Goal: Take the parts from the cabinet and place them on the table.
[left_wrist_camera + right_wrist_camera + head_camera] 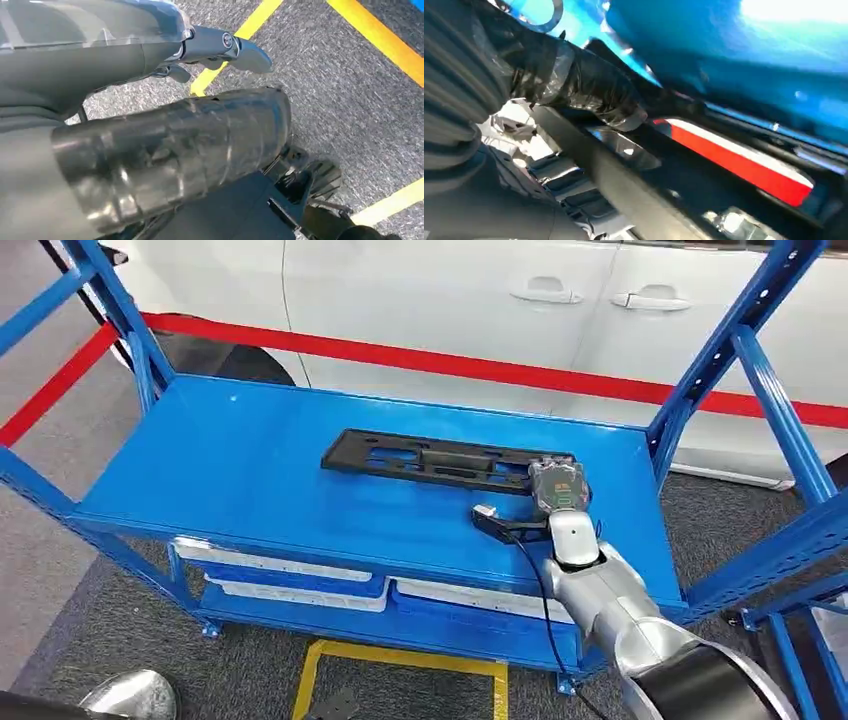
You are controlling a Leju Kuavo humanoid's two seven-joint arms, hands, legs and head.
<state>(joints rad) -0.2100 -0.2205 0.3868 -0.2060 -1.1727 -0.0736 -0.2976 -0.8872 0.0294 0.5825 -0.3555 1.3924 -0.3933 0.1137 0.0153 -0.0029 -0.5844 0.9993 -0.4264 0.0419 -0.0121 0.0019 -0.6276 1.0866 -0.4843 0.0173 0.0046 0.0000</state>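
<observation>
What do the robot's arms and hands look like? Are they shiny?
Yes! The right arm is shiny silver and rounded, with a black band near the shoulder and a thin black cable along it. The right hand is dark grey with a small orange and green patch. Up close, the left hand has a grey ribbed cover under clear, glossy plastic.

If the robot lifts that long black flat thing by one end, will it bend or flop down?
Probably not much. The black part looks like moulded plastic with ribs and cut-outs, so it is likely stiff and fairly light. The right hand is at one end, so the far end may dip or swing. Lying flat on the blue shelf, it would slide, not roll.
</observation>
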